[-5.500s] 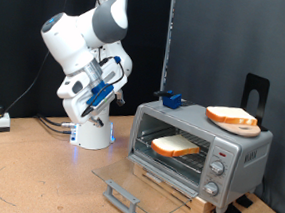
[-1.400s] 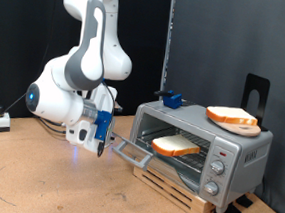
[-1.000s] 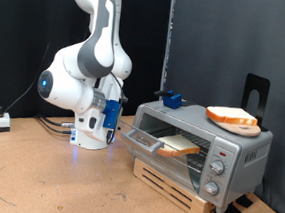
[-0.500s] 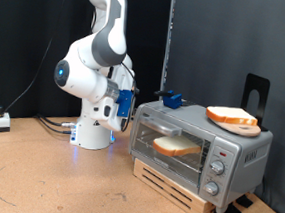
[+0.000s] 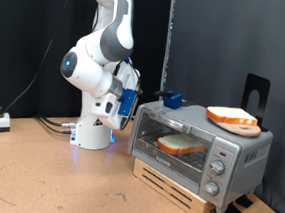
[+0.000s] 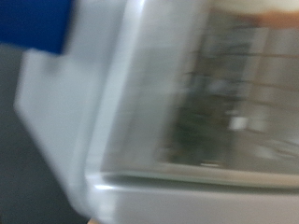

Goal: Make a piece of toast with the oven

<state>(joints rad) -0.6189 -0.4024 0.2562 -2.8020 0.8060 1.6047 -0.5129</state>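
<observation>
Now swung fully shut, the oven (image 5: 197, 151) glass door, with the piece of toast (image 5: 182, 144) on the rack inside and the gripper (image 5: 131, 104) beside the oven, finger state indiscernible.

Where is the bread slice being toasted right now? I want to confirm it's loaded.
In the exterior view, the pale square bread slice lies on the wire rack inside the silver-grey toaster oven, behind its shut glass door, at centre-right.

Toast (image 5: 182, 144) apparently inside oven (image 5: 241, 155)
</observation>
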